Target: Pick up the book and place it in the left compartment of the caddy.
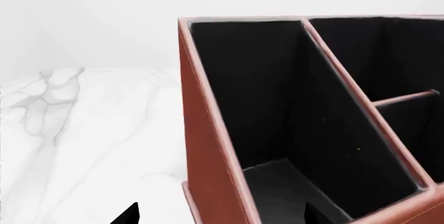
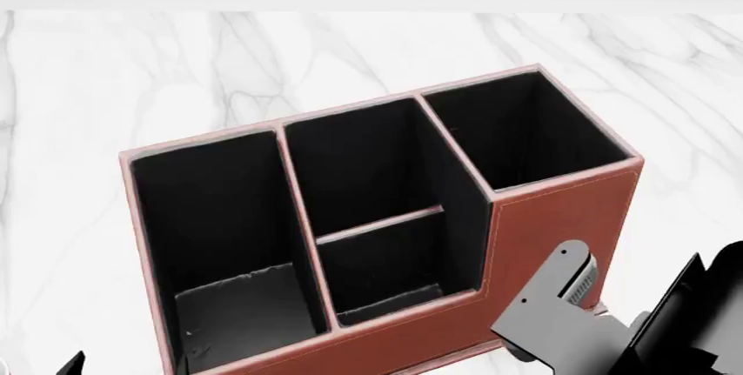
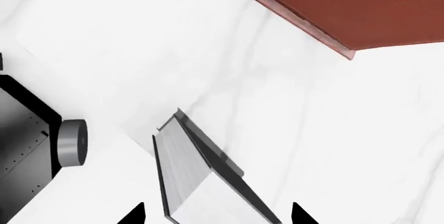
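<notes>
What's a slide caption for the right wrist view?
Open right end effector above the book on the marble table, near the caddy.

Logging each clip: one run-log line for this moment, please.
book on table, outside caddy | right gripper open over book | left gripper open at left compartment

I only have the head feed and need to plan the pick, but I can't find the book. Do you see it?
Observer: Yes. The right wrist view shows the book on the marble table, outside the caddy.
Operator: Is the right gripper on it?
Observer: The right gripper has a fingertip on either side of the book, jaws apart; I cannot confirm contact.
Operator: And the left gripper?
Observer: The left gripper is open, straddling the caddy's end wall beside the left compartment.
</notes>
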You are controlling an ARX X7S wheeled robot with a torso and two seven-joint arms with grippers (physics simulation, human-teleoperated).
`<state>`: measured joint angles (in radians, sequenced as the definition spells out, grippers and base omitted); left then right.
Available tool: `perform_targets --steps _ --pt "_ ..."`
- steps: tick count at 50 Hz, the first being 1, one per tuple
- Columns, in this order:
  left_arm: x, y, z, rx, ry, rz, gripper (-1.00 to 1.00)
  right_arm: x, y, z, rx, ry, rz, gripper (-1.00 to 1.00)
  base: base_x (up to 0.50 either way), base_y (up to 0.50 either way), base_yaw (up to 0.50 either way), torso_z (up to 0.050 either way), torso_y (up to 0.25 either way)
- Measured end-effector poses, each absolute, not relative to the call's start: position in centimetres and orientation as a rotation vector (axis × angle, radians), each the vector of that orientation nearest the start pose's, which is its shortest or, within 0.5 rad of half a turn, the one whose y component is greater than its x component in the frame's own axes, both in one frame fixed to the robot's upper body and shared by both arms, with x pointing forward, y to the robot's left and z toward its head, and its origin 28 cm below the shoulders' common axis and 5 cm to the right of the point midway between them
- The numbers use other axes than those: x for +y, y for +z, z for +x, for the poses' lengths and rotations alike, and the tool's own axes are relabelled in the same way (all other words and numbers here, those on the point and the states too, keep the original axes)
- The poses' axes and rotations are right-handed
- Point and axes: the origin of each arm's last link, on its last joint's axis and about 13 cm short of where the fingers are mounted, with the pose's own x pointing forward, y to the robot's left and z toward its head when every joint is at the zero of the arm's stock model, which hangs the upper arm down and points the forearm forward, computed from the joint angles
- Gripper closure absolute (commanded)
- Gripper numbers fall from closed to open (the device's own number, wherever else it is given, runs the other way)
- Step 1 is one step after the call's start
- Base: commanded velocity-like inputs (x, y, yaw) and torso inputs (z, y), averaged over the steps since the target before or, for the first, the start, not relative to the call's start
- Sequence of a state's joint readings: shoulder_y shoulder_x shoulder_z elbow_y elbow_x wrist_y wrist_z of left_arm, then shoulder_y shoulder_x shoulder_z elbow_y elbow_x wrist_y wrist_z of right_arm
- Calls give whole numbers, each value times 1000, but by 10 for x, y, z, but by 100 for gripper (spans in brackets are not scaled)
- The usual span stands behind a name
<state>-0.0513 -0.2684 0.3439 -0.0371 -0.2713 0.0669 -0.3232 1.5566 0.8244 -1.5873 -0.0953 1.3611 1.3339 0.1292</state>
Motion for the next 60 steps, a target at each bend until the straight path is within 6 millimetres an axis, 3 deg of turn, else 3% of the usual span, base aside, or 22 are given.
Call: perform_targets --steps 17,18,41,60 --pt "205 13 210 5 8 -8 -100 -184 193 273 1137 479 -793 -100 0 0 0 0 0" --pt "205 13 210 5 8 -8 -100 -184 193 273 1135 479 -797 100 0 0 0 0 0" --pt "205 13 209 3 9 -10 -100 -185 190 275 1053 433 -865 100 0 0 -1 -1 0" --pt "205 13 209 3 10 -11 -100 -184 184 281 949 344 -671 100 0 0 0 0 0"
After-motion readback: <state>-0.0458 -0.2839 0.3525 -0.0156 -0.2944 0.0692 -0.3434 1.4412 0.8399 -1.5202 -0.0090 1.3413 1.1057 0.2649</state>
